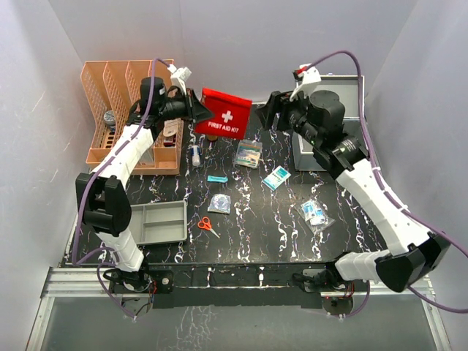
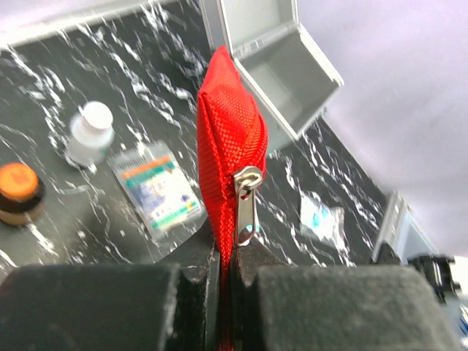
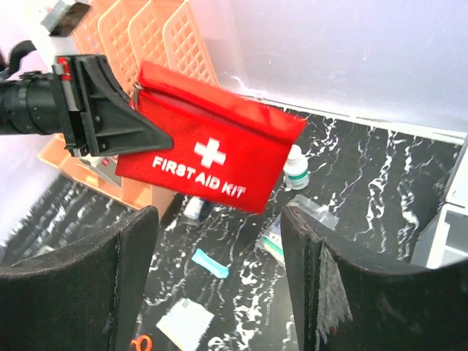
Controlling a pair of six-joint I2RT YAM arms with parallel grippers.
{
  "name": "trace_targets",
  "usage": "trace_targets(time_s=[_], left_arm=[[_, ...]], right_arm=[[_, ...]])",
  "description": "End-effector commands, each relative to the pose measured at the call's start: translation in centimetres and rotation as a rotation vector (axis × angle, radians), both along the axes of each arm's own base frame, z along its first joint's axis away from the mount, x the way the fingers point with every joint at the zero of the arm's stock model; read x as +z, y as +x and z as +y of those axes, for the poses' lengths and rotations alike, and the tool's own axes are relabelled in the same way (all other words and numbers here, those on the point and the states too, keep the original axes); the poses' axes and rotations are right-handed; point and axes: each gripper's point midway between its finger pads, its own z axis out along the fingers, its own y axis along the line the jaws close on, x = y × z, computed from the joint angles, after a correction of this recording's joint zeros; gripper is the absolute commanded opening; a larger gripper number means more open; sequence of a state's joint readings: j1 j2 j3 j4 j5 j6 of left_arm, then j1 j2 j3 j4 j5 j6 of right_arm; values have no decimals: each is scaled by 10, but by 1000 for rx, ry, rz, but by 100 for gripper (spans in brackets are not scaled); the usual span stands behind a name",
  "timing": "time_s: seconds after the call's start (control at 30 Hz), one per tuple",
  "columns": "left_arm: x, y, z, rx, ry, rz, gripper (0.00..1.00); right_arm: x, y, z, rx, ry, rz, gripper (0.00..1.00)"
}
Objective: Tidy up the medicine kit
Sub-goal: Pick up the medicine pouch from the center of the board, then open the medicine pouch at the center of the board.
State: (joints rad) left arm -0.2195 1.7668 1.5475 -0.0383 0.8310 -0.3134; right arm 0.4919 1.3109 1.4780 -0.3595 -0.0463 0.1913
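Your left gripper [image 1: 198, 109] is clamped on the red first-aid pouch [image 1: 225, 115], holding it above the table. Your right gripper [image 3: 219, 270] faces it, jaws apart and empty. The medicine kit [image 2: 314, 66] stands lid-up just beyond the right gripper, well apart from the left.

Red 1st-aid pouch [image 1: 227, 115], orange rack [image 1: 102, 88], scissors [image 1: 207, 224]

In the top view the red first-aid pouch [image 1: 227, 113] hangs at upper centre, barring passage there. The orange rack [image 1: 110, 95] walls off upper left, the medicine kit [image 1: 303, 157] upper right. Lower-centre tabletop [image 1: 256, 234] lies open.
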Motion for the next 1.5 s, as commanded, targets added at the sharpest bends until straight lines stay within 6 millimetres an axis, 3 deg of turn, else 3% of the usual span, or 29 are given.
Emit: trace_targets(time_s=[0.0,0.17,0.3,0.5,1.0,1.47], left_arm=[[92,20,9,167,-93,-198,0],[130,31,15,260,-180,-255,0],[159,32,20,318,-268,-283,0],[175,33,23,352,-341,-275,0],[179,26,18,317,-390,-257,0],[163,31,13,293,-366,-227,0]], right_arm=[[0,13,3,-93,281,25,67],[-7,24,26,-38,475,48,70],[0,33,49,57,566,34,74],[7,44,73,169,744,23,78],[0,90,104,351,1039,40,80],[17,109,99,437,1184,-28,80]])
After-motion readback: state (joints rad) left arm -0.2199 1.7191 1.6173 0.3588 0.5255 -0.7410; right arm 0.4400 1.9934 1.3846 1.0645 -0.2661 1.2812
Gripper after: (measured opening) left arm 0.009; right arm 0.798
